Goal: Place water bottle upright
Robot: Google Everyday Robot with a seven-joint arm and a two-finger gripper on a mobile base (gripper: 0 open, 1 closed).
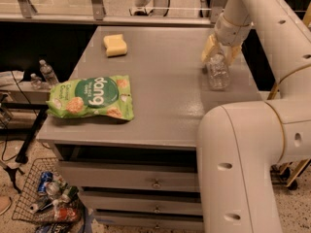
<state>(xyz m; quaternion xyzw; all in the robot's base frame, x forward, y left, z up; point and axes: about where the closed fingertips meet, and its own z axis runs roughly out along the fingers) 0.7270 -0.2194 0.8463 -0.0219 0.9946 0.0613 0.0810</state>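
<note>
In the camera view there is a grey cabinet [160, 86] with a flat top and drawers [155, 183] on its near side. The water bottle [218, 75] is on the top, near the right edge and about halfway between near and far. It is clear, and you can see the grey top through it. It lies down.

The gripper [219, 57] is right at the far end of the water bottle, at the tip of the big white arm [252, 144]. The arm comes in from the near right and bends over the cabinet. I cannot tell if the gripper is squeezing the bottle or not.

A green snack bag [90, 98] lies flat on the near left part of the top, well apart from the bottle. A yellow sponge [115, 45] lies at the far left.

On the floor, near and to the left, is a wire basket [29, 205] with cans in it. Two small bottles [48, 73] stand beyond the left side of the cabinet.
</note>
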